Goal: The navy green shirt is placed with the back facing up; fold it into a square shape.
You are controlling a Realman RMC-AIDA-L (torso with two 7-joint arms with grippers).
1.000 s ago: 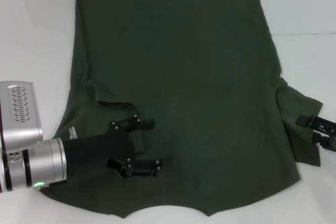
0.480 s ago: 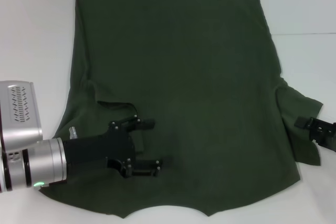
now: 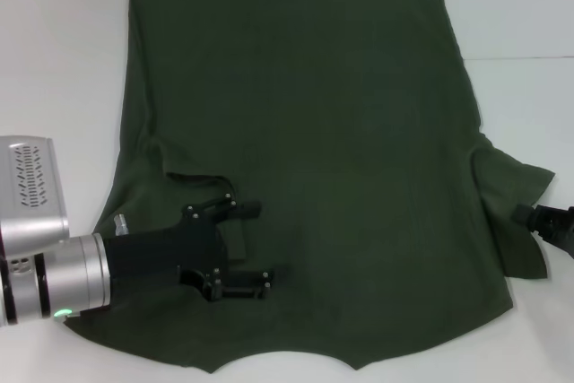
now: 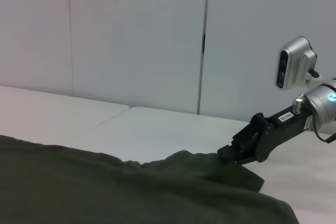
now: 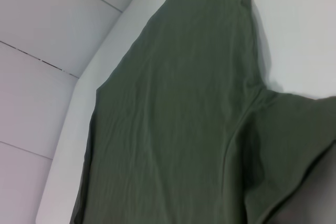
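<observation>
The navy green shirt (image 3: 305, 114) lies flat on the white table (image 3: 54, 60), hem far, neck edge near me. Its left sleeve is folded in onto the body. My left gripper (image 3: 260, 247) is open and empty, just above the shirt's near left part beside that folded sleeve. My right gripper (image 3: 529, 216) is at the right edge of the head view, closing on the edge of the shirt's right sleeve (image 3: 511, 195). The left wrist view shows the right gripper (image 4: 231, 153) closing on the slightly raised sleeve fabric (image 4: 199, 163). The right wrist view shows the shirt's body (image 5: 173, 119).
Bare white table surrounds the shirt on the left, the right (image 3: 529, 96) and the far side. White wall panels (image 4: 136, 40) stand behind the table. The shirt's near edge lies close to the table's front.
My right gripper has drawn back to the right and its fingers are closing on the right sleeve's edge, pulling it in slightly. My left gripper has hardly moved.
</observation>
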